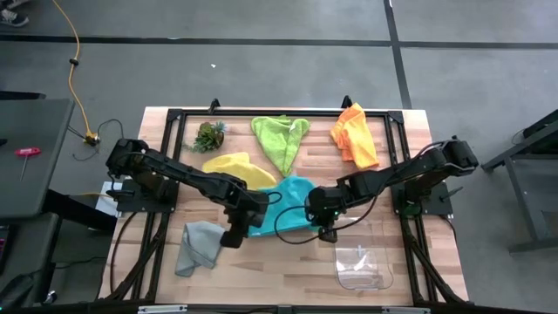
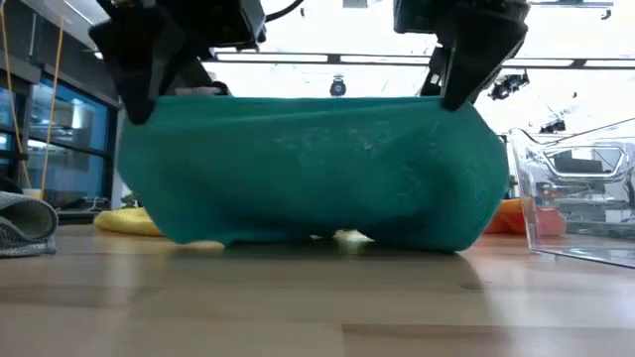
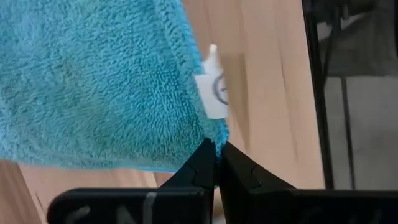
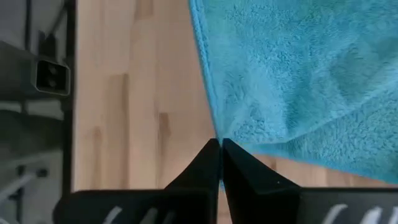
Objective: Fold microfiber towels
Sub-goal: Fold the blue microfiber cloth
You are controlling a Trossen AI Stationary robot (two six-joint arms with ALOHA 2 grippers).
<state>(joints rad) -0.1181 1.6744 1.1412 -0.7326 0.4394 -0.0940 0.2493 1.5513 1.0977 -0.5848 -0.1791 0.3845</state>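
Note:
The teal towel (image 2: 313, 169) hangs like a curtain between my two grippers, and its lower edge (image 2: 327, 241) rests on the table. My left gripper (image 3: 217, 149) is shut on one upper corner and my right gripper (image 4: 219, 144) is shut on the other. The yellow towel (image 1: 237, 167), the lime green towel (image 1: 279, 138) and the orange towel (image 1: 353, 135) lie crumpled farther back. The grey towel (image 1: 199, 247) lies bunched at the near left. My left gripper pinches a corner of the teal towel (image 3: 213, 132) between its two fingertips, right beside the white label (image 3: 213, 93). The fingers slant down from above. The towel hangs below them with its lower edge on the table. My right gripper pinches the towel's other upper corner (image 4: 217, 132) between its two fingertips, slanting down from above. The edge between the two grippers (image 2: 298, 99) runs nearly straight and level.
A clear plastic bin (image 1: 362, 266) stands at the near right, close to my right gripper. A small dark-green plant-like clump (image 1: 209, 135) sits at the far left. A black frame (image 1: 261, 113) runs around the table's edges.

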